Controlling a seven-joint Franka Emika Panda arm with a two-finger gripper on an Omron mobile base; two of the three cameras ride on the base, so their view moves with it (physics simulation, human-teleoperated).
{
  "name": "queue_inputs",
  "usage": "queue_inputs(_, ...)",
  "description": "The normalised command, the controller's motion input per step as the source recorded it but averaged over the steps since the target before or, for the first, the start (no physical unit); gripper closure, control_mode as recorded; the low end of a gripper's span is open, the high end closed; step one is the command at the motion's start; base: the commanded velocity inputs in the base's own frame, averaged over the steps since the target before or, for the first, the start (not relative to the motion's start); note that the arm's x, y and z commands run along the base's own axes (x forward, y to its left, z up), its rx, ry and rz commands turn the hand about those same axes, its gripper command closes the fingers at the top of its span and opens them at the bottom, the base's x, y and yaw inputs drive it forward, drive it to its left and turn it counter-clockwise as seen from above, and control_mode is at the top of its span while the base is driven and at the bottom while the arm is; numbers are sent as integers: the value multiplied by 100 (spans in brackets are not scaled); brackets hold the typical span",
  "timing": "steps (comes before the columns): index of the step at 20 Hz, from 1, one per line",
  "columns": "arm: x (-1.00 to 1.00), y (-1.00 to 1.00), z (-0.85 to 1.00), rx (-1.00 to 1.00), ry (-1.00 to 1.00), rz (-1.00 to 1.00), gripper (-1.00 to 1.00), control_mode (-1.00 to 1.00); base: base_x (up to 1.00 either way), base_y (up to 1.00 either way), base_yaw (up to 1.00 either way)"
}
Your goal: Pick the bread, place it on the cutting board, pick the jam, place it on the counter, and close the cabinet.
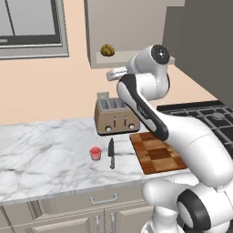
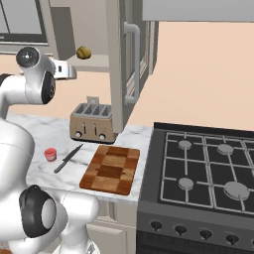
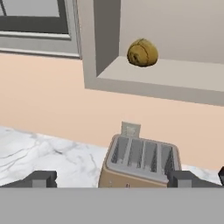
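We approach the small round golden-brown loaf [image 3: 142, 53] on the beige cabinet's shelf [image 3: 175, 74] with our two-finger gripper [image 3: 111, 179] spread wide, centring it squarely before closing.

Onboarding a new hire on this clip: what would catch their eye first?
Probably the bread, sitting alone on the bottom shelf of the open cabinet above the toaster, with the open gripper pointed up toward it. Below, on the counter, a red jam jar stands beside a knife, left of the checkered cutting board.
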Motion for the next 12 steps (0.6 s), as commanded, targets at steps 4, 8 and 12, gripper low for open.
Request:
queue_inputs(4, -1, -18, 35, 0, 0, 0, -100, -100, 0, 0, 0)
queue_inputs(8, 0, -19, 27, 0, -1, 0, -100, -100, 0, 0, 0)
queue_inputs(12, 0, -19, 25, 0, -2, 0, -100, -100, 0, 0, 0)
